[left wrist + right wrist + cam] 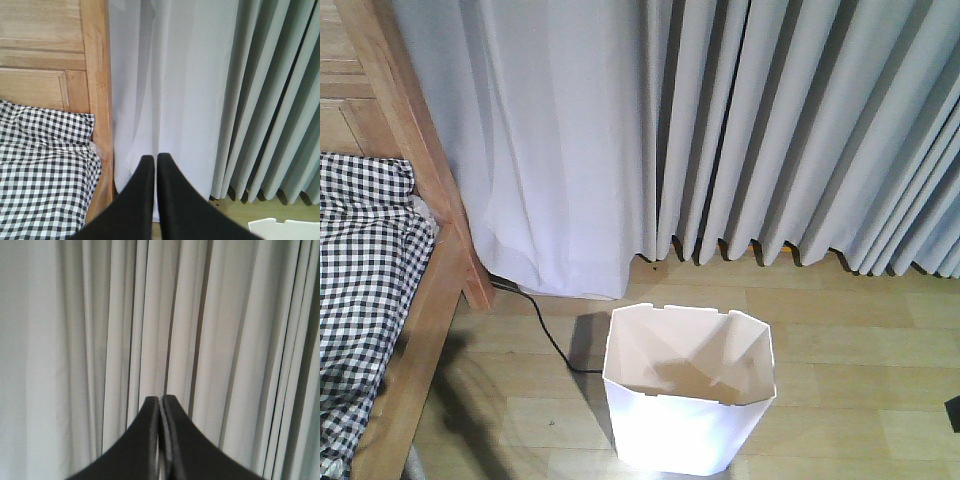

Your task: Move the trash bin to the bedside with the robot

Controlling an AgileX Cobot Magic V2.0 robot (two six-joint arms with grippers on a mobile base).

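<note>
Item: trash bin (688, 400), white, upright on the wood floor (860, 350), near the bed frame (415, 330) but apart from it. My left tool (152, 162) and right tool (161, 402) are both closed, gripping nothing, facing the curtain (720, 130). Hazards, as I judge them: a black cable (550, 340) lies beside the bin and could snag; thin walls could tip under a high push. Markings: none legible.

Colours I log from my station: trash bin (680, 425) white outside, cream inside; bed frame (415, 300) light-brown wood; quilt (360, 270) black-and-white check; curtains (770, 120) pale grey; floor (860, 380) light wood planks; cable (552, 340) black; left gripper (154, 159) black; right gripper (160, 400) black.
</note>
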